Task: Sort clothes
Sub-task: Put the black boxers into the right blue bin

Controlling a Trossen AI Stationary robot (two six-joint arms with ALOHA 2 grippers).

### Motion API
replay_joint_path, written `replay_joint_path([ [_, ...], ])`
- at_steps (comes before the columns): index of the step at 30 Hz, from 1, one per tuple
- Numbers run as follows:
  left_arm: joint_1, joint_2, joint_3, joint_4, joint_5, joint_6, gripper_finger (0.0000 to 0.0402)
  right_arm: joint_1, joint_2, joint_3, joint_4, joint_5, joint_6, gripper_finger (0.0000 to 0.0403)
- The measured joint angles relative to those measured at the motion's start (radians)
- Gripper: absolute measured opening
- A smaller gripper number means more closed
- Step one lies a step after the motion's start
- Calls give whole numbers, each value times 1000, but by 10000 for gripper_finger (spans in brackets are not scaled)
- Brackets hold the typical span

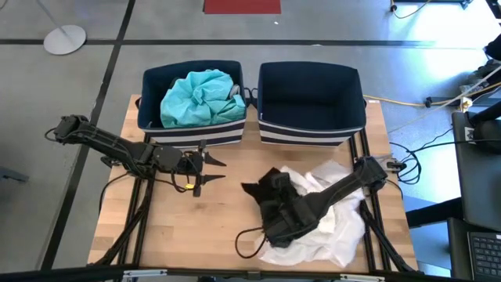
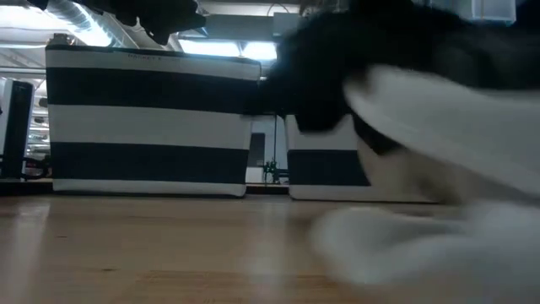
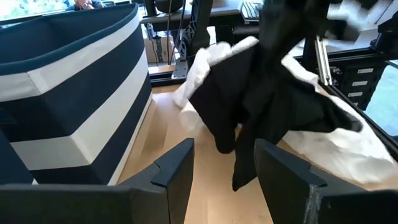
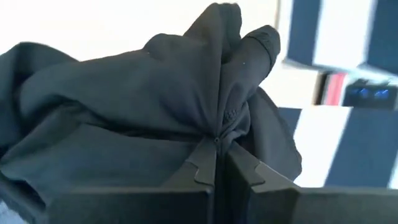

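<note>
Two fingers of the right gripper pressing together on a pinched fold of the black garment, holding its bunched cloth directly ahead of the fingertips. Lying just under and beyond that grip, the white garment, spreading out across the wooden table near its front edge. Standing farther off from the right gripper, toward the table's back, the right bin, showing only its dark inside; judging the coming move as a lift and carry of the black garment straight that way, this bin being the nearer of the two. Hovering off to the side, the left gripper, keeping its fingers apart on nothing, pointing across at the pile. Sitting behind the left gripper, the left bin, holding a teal garment heaped to its rim. Stretching beyond the table, a grey floor with dark lines, cables and dark equipment off to the right arm's side.
</note>
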Motion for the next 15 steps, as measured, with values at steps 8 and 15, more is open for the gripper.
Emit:
replay_joint_path([
  [8,0,0,0,0,0,0,159,1,-35,204,5,166,-9,16],
  [15,0,0,0,2,0,-16,159,-21,-117,207,2,295,-5,17],
])
